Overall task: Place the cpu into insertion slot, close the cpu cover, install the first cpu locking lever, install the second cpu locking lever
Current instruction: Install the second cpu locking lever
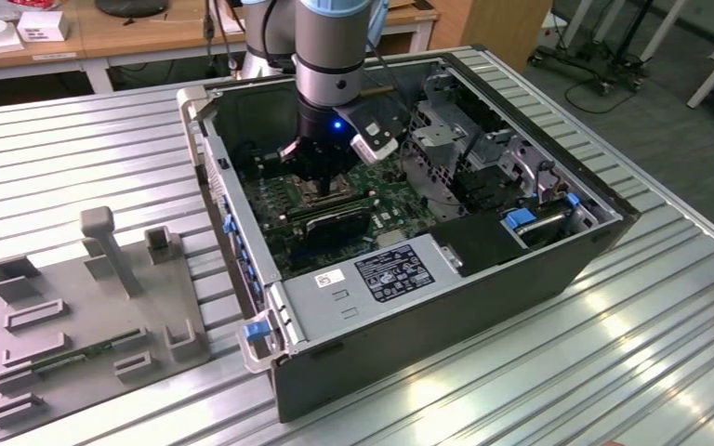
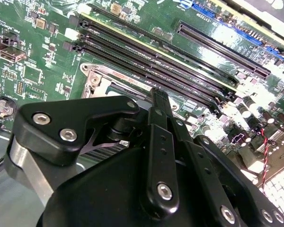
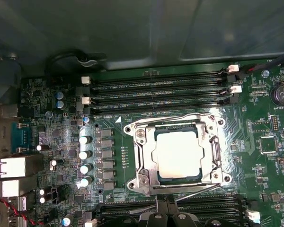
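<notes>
In the first wrist view the cpu cover (image 3: 177,156) lies shut over the cpu (image 3: 178,154) seated in the insertion slot (image 3: 157,176), the plate apparently there to press the chip down; the gripper (image 3: 166,215) hangs just beside the socket, grasping nothing

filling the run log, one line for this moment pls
cpu: in insertion slot | cpu cover: closed over it | tool: low above socket, inside pc case
</notes>
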Tool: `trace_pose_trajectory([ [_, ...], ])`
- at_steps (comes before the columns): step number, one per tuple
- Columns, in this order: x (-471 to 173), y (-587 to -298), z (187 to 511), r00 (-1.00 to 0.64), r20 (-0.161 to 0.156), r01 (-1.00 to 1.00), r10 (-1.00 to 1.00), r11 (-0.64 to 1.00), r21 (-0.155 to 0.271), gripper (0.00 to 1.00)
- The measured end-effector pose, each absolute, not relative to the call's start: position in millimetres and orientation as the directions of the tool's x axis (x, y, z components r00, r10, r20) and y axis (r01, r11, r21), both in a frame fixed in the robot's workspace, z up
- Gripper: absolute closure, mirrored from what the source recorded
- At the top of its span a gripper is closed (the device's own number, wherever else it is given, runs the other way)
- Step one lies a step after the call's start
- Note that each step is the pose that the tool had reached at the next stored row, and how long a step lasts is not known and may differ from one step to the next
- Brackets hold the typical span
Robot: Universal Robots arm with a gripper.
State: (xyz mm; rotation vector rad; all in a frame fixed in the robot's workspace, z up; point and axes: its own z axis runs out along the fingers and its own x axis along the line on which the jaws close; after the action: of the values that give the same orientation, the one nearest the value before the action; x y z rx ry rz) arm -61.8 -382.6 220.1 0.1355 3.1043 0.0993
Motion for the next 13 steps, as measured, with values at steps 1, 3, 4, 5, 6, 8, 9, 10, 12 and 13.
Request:
trace_pose_trajectory([
  [1, -61.9, -382.6, 220.1, -0.996, -0.03, 0.086, 0.088, 0.994, 0.065, 0.89],
  [3, -61.9, -382.6, 220.1, -0.996, -0.03, 0.086, 0.088, 0.994, 0.065, 0.89],
  [4, -61.9, -382.6, 219.9, -0.996, -0.03, 0.086, 0.088, 0.994, 0.065, 0.89],
  [5, -61.9, -382.6, 219.6, -0.996, -0.03, 0.086, 0.088, 0.994, 0.065, 0.89],
  [6, -61.9, -382.6, 219.3, -0.996, -0.03, 0.086, 0.088, 0.994, 0.065, 0.89],
  [8, -61.9, -382.6, 218.7, -0.996, -0.03, 0.086, 0.088, 0.994, 0.065, 0.89],
  [9, -61.9, -382.6, 218.4, -0.996, -0.03, 0.086, 0.088, 0.994, 0.065, 0.89],
  [10, -61.9, -382.6, 218.0, -0.996, -0.03, 0.086, 0.088, 0.994, 0.065, 0.89],
  [12, -62.0, -382.6, 217.4, -0.996, -0.03, 0.086, 0.088, 0.994, 0.065, 0.89],
  [13, -62.0, -382.6, 217.2, -0.996, -0.03, 0.086, 0.088, 0.994, 0.065, 0.89],
])
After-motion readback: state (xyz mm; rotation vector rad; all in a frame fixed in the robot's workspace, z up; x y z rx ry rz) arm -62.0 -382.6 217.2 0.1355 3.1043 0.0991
